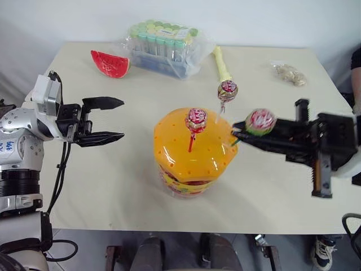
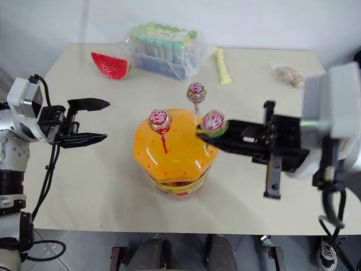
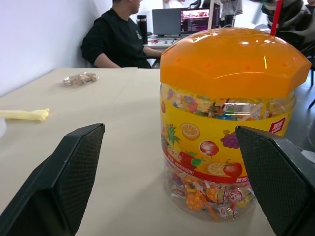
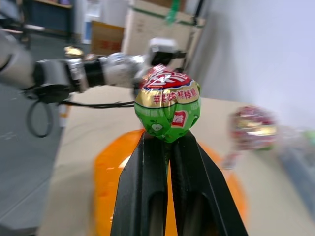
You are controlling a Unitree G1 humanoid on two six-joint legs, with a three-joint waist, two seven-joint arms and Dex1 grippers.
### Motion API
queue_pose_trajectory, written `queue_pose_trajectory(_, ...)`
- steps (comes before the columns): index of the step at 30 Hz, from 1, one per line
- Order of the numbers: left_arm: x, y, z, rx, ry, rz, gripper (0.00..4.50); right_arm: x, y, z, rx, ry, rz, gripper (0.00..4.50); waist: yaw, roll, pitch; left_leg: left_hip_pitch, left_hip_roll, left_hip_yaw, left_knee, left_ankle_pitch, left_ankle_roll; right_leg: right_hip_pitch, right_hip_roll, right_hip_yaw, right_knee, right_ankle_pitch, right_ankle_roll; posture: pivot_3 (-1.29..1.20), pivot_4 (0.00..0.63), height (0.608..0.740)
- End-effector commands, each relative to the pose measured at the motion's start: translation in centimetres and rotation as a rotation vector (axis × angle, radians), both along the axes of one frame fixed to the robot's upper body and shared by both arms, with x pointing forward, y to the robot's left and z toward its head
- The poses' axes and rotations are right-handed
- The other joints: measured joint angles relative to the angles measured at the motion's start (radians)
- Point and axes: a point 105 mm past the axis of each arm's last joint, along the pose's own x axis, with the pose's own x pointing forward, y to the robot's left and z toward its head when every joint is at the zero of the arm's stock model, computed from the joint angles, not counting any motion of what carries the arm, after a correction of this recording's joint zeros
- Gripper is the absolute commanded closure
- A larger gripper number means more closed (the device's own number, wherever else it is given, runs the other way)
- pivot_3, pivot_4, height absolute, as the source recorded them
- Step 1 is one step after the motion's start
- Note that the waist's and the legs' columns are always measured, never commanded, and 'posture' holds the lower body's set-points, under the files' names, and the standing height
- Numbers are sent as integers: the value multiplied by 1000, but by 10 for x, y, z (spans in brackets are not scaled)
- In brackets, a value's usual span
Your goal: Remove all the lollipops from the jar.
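Above the beige table (image 1: 101, 186), right hand (image 1: 236, 134) pinches a lollipop (image 1: 260, 121) beside the jar (image 1: 192, 151); left hand (image 1: 119, 119) gapes wide.

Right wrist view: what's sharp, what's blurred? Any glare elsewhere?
Right wrist view: the green-and-red foil-wrapped lollipop in the right pincer is sharp; the second lollipop and background are blurred. Left wrist view: glare spots on the burger-shaped jar's orange domed plastic lid.
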Motion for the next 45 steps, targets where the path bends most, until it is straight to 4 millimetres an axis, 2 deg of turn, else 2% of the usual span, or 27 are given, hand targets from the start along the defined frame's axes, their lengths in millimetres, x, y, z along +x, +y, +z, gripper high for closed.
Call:
queue_pose_trajectory(1, -21, 1, 10, 35, -52, -127, 0, 0, -18, 10, 23, -14, -82, 4455, 1, 0, 0, 0, 0, 0, 0, 0, 0, 0, 0, 0, 0, 0, 0, 0, 150, 740)
queue_pose_trajectory(5, -35, 0, 14, 35, -29, -182, 0, 16, -57, 0, 22, 41, -289, 4455, 4, -1, 0, 0, 0, 0, 0, 0, 0, 0, 0, 0, 0, 0, 0, 0, 150, 740)
queue_pose_trajectory(8, -46, -3, 17, 23, -34, -231, 0, 30, -89, -19, 23, 123, -441, 4455, 3, -1, 0, 0, 0, 0, 0, 0, 1, 0, -1, 1, 0, 0, 1, 0, 150, 740)
queue_pose_trajectory(15, -69, -14, 20, 9, -41, -318, 0, 57, -137, -87, -44, 395, -684, 4455, -1, -1, 0, 1, 0, 2, 0, 0, 1, 0, 0, 2, 1, 0, 1, 0, 150, 740)
queue_pose_trajectory(22, -86, -17, 28, 27, -49, -332, 0, 84, -186, -151, -171, 633, -952, 4455, -2, -1, 0, 2, 0, 4, 0, 0, 1, 0, 0, 5, 1, 0, 1, 0, 150, 740)
queue_pose_trajectory(24, -89, -18, 31, 27, -51, -332, 0, 90, -193, -160, -163, 657, -987, 4455, -2, -1, 0, 2, 0, 5, 0, 0, 1, -1, 0, 5, 1, 0, 1, 0, 150, 740)
queue_pose_trajectory(28, -93, -16, 35, 6, -45, -319, 0, 99, -192, -173, -162, 692, -1007, 4455, -2, 0, 0, 2, 0, 5, 0, 0, 1, -2, 0, 6, 2, 0, 1, 0, 150, 740)
queue_pose_trajectory(35, -92, -14, 34, 7, -27, -287, 0, 100, -194, -186, -170, 724, -1040, 4455, 2, -1, 0, 2, 0, 6, 0, 0, 1, -2, 0, 6, 1, 1, 1, 0, 150, 740)
queue_pose_trajectory(38, -90, -13, 34, 11, -19, -271, 0, 99, -195, -186, -158, 721, -1048, 3730, 2, -1, 0, 2, 0, 6, 0, 0, 1, -2, 0, 6, 1, 1, 1, 0, 150, 740)
queue_pose_trajectory(45, -85, -10, 33, 17, -13, -249, 0, 89, -191, -183, -128, 719, -1040, 1360, 0, -1, 0, 2, 0, 6, 0, 0, 1, -2, 0, 6, 1, 1, 1, 0, 150, 740)
